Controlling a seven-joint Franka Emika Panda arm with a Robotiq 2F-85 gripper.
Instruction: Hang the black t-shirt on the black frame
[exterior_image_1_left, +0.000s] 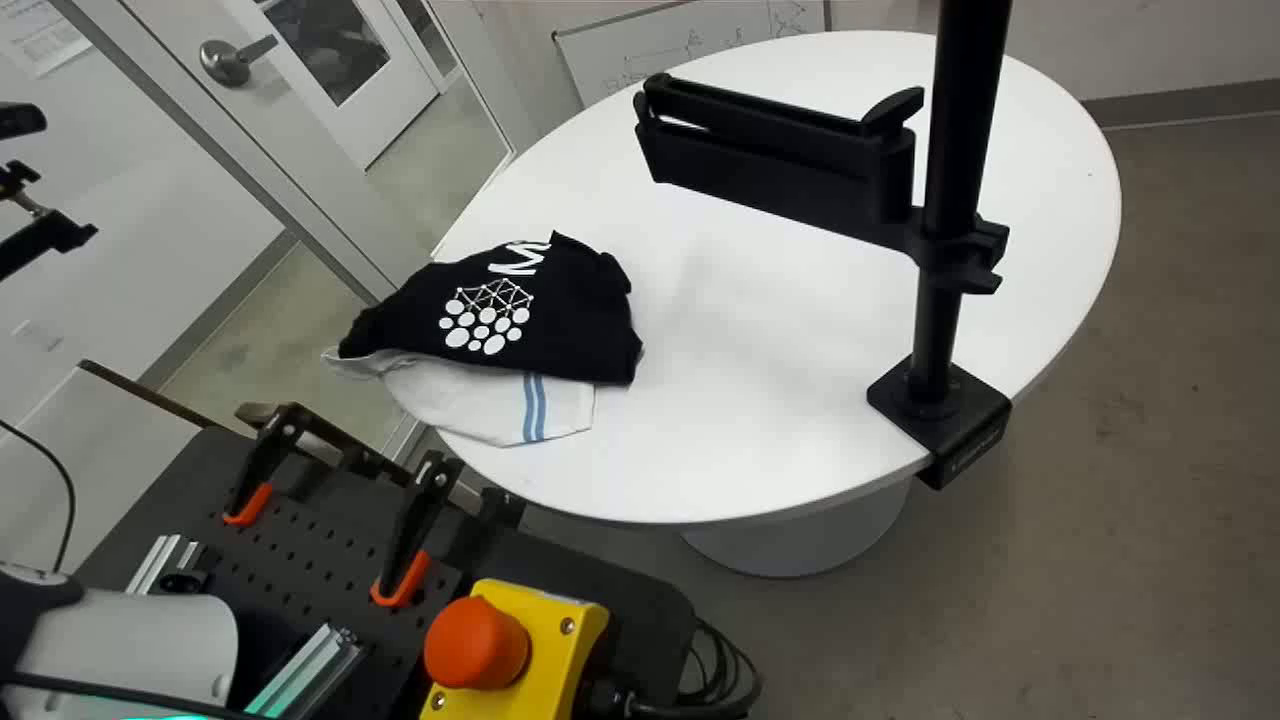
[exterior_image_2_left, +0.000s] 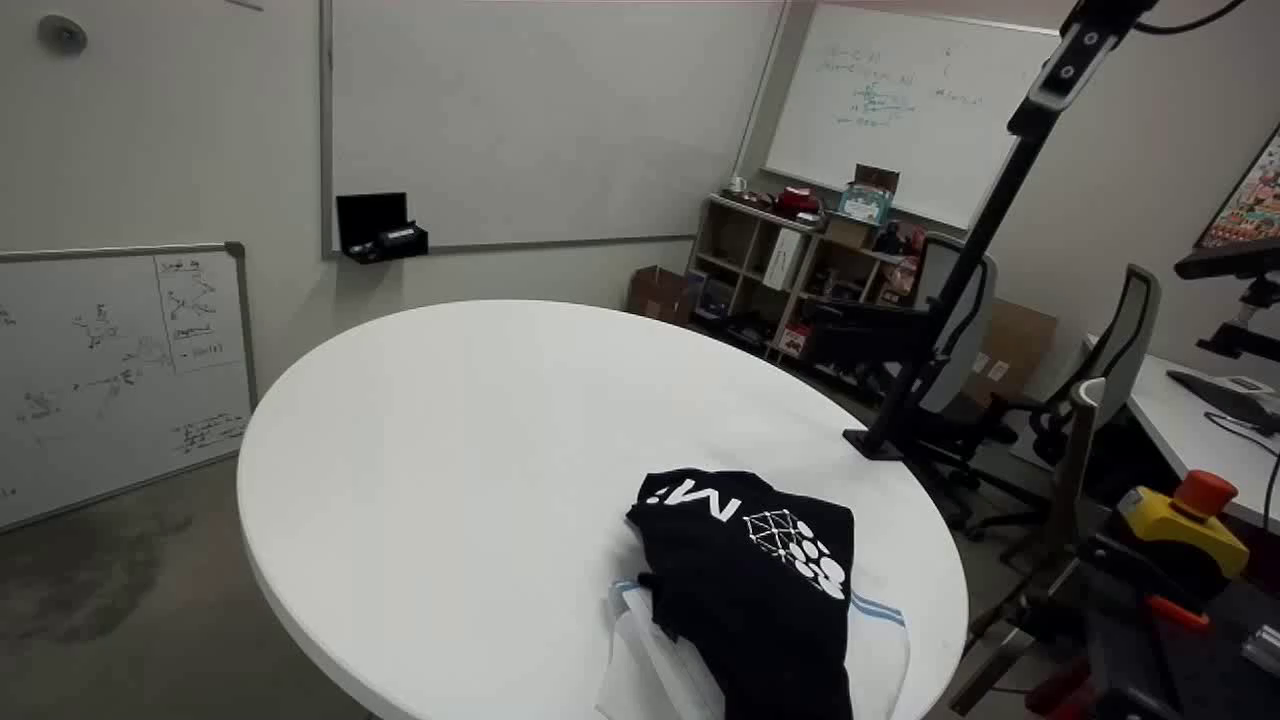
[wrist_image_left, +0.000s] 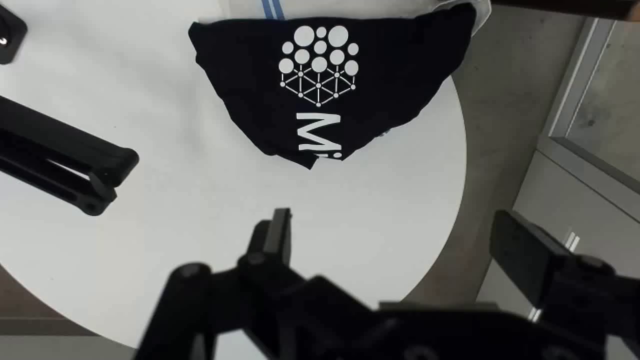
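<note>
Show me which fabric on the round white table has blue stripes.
The white fabric cloth, partly beneath the black fabric t-shirt, which has a white dot print instead.

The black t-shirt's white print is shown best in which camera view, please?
The wrist view. There the white print on the black t-shirt appears largest and nearly square to the camera, its dots and M clear. Both exterior views also show dots and M, but smaller and slanted.

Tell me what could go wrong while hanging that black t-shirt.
The black t-shirt lies over the white cloth, so the open gripper might pinch both.
Its fabric is folded at the lettering, so it may lift lopsided and slip off.
The black frame juts out over the table, so a low carry could bump it.
</note>
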